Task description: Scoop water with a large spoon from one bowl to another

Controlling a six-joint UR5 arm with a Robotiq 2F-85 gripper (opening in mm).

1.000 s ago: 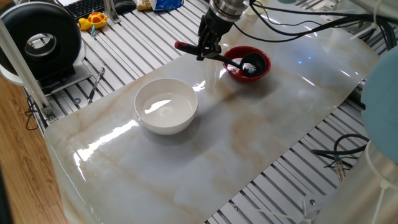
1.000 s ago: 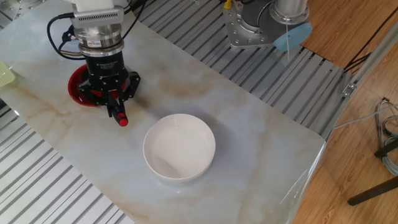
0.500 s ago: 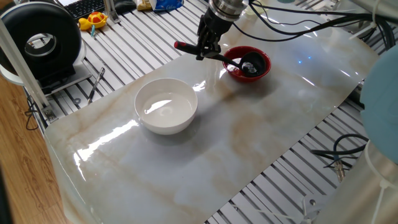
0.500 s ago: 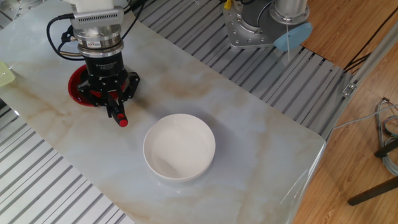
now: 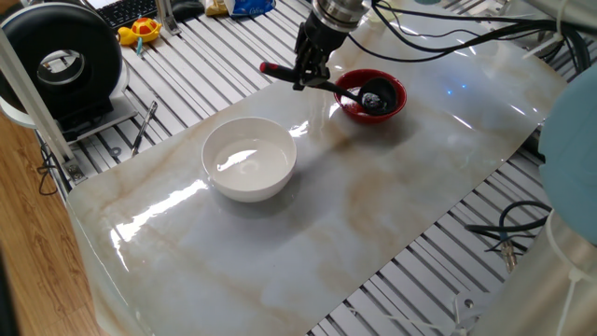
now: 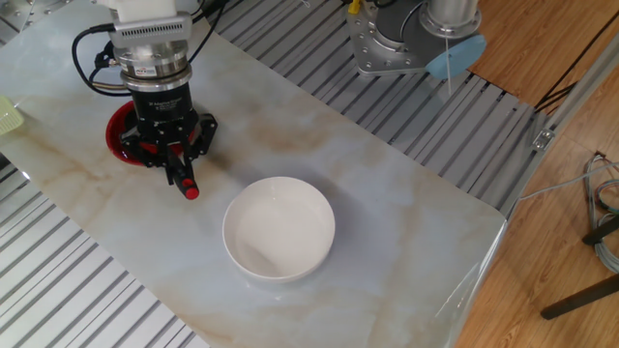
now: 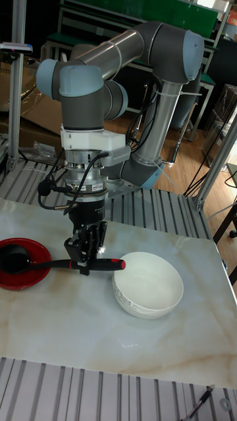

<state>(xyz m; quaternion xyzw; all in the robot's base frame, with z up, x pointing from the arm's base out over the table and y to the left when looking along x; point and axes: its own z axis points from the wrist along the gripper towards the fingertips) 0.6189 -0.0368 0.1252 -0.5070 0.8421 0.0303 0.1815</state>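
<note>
In one fixed view, the two-finger gripper [image 5: 305, 75] is clamped on the long thin handle of the black ladle with the red-tipped end [image 5: 322, 82], gripping it nearer the red end than the scoop. That grip keeps the wrist off to the side of the smaller glossy red round bowl [image 5: 395, 100], so the deep scoop can sit inside it without the fingers touching the rim. The scoop lies low in the red bowl, likely tipped to empty (the water itself cannot be made out there). The larger white round bowl [image 5: 249, 159] stands apart on the pale marble-patterned tabletop [image 5: 373, 205], with a glossy glint of clear water [image 5: 244, 164] at its bottom.

In the other fixed view, the gripper [image 6: 177, 166] hangs at a tilt and hides most of the red bowl [image 6: 118, 135]; only the ladle's red handle tip [image 6: 191, 191] pokes out towards the white bowl [image 6: 279, 228]. The bowls sit near each other, which keeps each carry short.

In the tall fixed view, the gripper [image 7: 85, 258] holds the handle [image 7: 92, 264] nearly level, the scoop resting in the red bowl [image 7: 29, 272] and the red end just beside the white bowl [image 7: 149, 285] (touching or not, I cannot tell). My guess: this is the pouring end of a transfer.
</note>
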